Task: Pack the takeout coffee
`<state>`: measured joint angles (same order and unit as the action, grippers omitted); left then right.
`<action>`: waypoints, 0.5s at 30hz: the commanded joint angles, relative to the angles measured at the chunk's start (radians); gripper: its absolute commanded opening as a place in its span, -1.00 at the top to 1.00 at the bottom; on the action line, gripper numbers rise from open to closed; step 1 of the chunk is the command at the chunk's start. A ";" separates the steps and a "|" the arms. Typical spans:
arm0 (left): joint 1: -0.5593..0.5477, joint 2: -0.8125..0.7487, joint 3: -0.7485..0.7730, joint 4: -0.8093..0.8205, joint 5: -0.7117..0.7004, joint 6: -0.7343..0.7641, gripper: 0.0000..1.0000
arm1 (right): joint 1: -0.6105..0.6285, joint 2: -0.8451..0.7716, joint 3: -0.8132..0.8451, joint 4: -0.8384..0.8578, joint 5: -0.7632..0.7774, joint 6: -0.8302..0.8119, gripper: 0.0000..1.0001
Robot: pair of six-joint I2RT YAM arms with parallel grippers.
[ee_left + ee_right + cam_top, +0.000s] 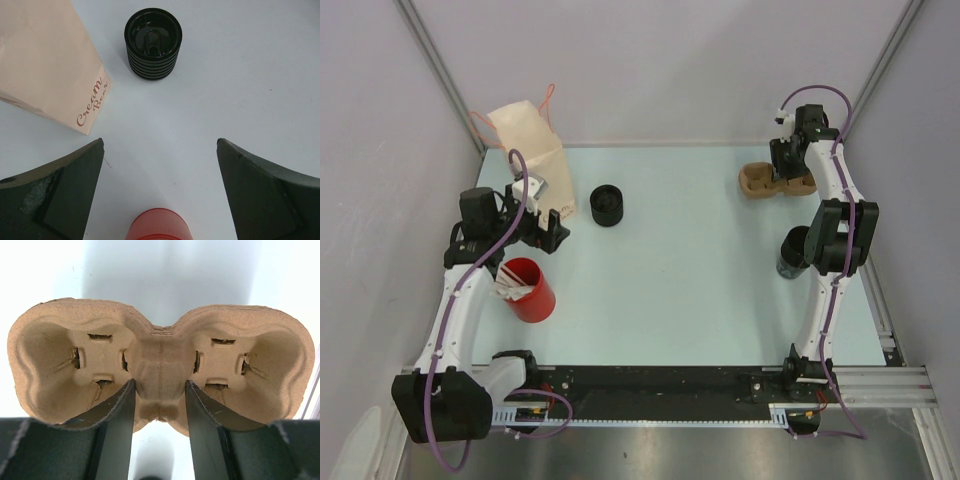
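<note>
The cup carrier [50, 355] is a moulded tray of brown pulp with two round wells joined by a narrow raised ridge, each well cut with small slotted tabs around its wall; both wells hold nothing. It lies at the far right of the pale table [700, 280], near the back wall. The right gripper [160, 382] reaches down onto it with one finger in each well, the pair partly closed and opening at the two sides of the middle ridge, so it lets go of the carrier there. A black ribbed cup [153, 44] with a black lid stands upright near the middle-left of the table, just beside a cream paper bag [45, 65] printed "Cream Bear", which stands at the far left corner with its handles up. A red cup [530, 290] stands nearer the left arm's side, open at the top, with white pieces sticking out of it; what they are cannot be told. A dark cup [792, 250] stands by the right arm, partly hidden behind it. The left gripper [160, 145] hangs above the table between bag and red cup, fingers spread wide, holding nothing.
</note>
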<state>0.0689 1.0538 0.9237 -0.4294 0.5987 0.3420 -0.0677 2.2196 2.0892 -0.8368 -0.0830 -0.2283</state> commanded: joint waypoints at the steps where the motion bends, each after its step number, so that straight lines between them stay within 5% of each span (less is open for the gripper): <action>1: 0.008 -0.005 -0.005 0.031 0.032 0.018 -0.99 | -0.004 -0.063 0.049 0.025 0.011 0.015 0.07; 15: 0.011 -0.006 -0.005 0.031 0.030 0.018 -0.99 | -0.007 -0.064 0.046 0.021 0.011 0.009 -0.08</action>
<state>0.0704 1.0538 0.9234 -0.4294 0.5987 0.3420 -0.0700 2.2192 2.0914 -0.8349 -0.0830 -0.2283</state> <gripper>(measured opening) 0.994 0.530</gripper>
